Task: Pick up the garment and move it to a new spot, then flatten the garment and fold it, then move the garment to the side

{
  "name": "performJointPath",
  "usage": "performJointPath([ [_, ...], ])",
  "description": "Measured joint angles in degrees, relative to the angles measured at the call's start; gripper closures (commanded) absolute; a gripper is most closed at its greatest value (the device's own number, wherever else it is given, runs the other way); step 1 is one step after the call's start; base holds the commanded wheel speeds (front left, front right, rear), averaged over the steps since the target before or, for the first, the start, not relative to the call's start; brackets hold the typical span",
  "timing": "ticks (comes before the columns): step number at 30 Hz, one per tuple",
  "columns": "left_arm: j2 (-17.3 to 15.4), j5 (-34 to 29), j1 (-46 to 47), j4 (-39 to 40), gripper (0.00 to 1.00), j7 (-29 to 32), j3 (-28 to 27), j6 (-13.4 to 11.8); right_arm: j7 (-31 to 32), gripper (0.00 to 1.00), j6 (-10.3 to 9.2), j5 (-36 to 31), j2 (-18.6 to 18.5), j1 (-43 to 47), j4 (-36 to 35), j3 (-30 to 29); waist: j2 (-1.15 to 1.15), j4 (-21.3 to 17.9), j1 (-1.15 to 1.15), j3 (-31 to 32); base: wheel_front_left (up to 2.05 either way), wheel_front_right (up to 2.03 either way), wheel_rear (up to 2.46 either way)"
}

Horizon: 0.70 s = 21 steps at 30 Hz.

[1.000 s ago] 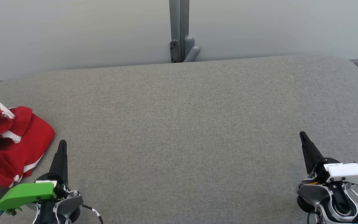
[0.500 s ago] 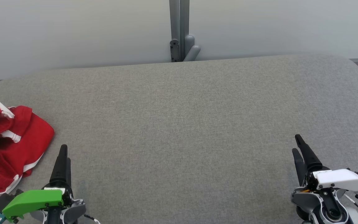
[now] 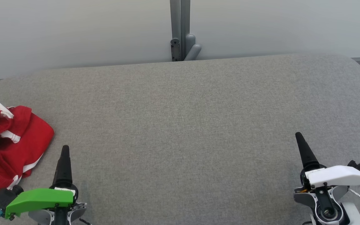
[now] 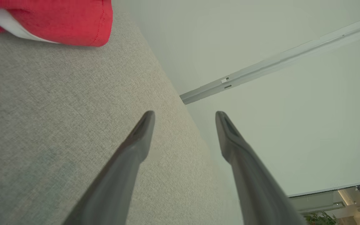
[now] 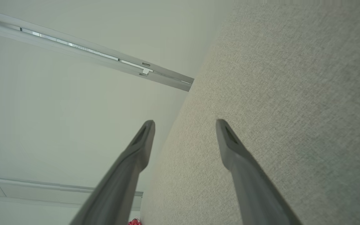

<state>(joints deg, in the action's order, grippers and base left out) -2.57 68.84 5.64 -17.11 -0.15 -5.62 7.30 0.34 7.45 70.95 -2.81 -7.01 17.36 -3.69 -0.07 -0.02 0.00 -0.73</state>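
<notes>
A crumpled red garment with white trim lies at the left edge of the grey fabric-covered desk. The head view's left border cuts it off, so its full outline cannot be made out. From that heap rightward the desk top is bare cloth out to its rounded far corners. The straight far edge runs close along a pale wall with a grey post at the middle.

The left end effector hovers at the near left, just beside the garment's lower right edge and apart from it. Its fingers are stacked in the head view, so their gap does not show there. The left wrist view shows them spread wide with nothing between, and only a red hemmed corner in its top left.

The right end effector sits at the near right, well apart from the garment. In the right wrist view its fingers are likewise spread wide and empty over bare cloth. A tiny red speck at that view's bottom edge is too small to identify.
</notes>
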Motion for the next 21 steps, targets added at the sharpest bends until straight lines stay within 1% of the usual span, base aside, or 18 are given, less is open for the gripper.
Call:
performJointPath([
  [10,0.0,-12.01,-0.25,0.01,0.0,-2.2,0.33,0.0,-2.07,0.0,0.0,-11.55,0.05,-0.38,0.88,0.45,0.0,-0.21,0.0,-0.11,0.0,0.0,0.0],
  [21,0.01,-21.96,-0.38,0.03,0.0,-4.26,0.51,0.0,-4.44,0.0,0.0,-21.4,0.1,-0.63,1.48,1.54,0.0,-0.44,0.0,-0.21,0.0,0.0,0.0],
])
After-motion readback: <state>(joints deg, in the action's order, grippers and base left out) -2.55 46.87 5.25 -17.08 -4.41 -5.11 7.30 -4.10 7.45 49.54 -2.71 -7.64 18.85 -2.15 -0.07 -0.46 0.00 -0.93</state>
